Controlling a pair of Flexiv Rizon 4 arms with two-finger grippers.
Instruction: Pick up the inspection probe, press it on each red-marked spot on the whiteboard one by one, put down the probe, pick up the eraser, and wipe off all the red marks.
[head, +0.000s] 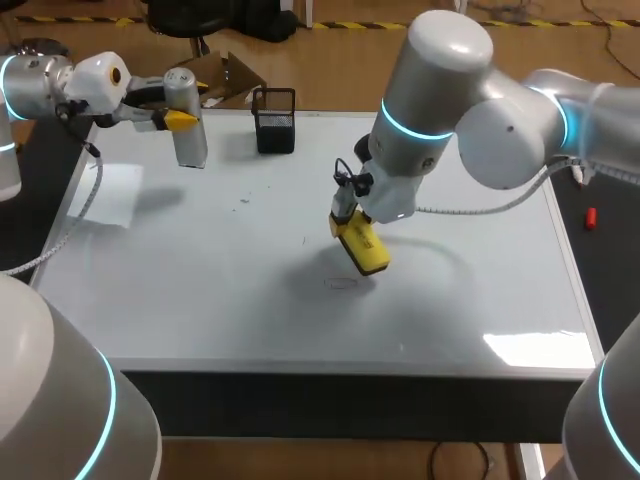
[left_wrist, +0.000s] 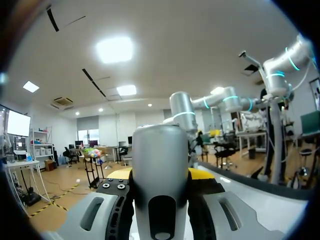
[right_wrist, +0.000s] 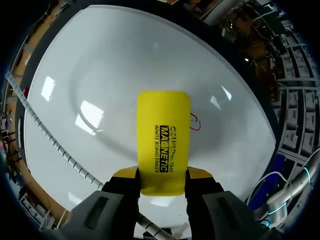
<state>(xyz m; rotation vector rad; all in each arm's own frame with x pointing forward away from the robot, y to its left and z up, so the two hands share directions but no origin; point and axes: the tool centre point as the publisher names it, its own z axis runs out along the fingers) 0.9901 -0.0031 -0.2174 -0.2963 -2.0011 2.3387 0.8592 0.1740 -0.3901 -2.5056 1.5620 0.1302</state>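
Currently, item one: the eraser, yellow, clenched from both sides in my right pincer and held tilted over the middle of the whiteboard that forms the tabletop; I cannot tell whether its lower end touches the surface. Item two: one red mark, a small loop, just beside the eraser's edge and not covered by it; I make out no other marks. Item three: the inspection probe, a silver cylinder, well apart from the eraser toward the far left corner, grasped upright in my left pincer; whether it rests on the board is unclear. Item four: a black holder, beyond the eraser at the far edge. Step in hand, by my reading: the wiping stage, with the probe not yet released. The next move calls for laying the eraser's wiping face flat, shifting it sideways onto the red mark, and stroking across with even pressure.
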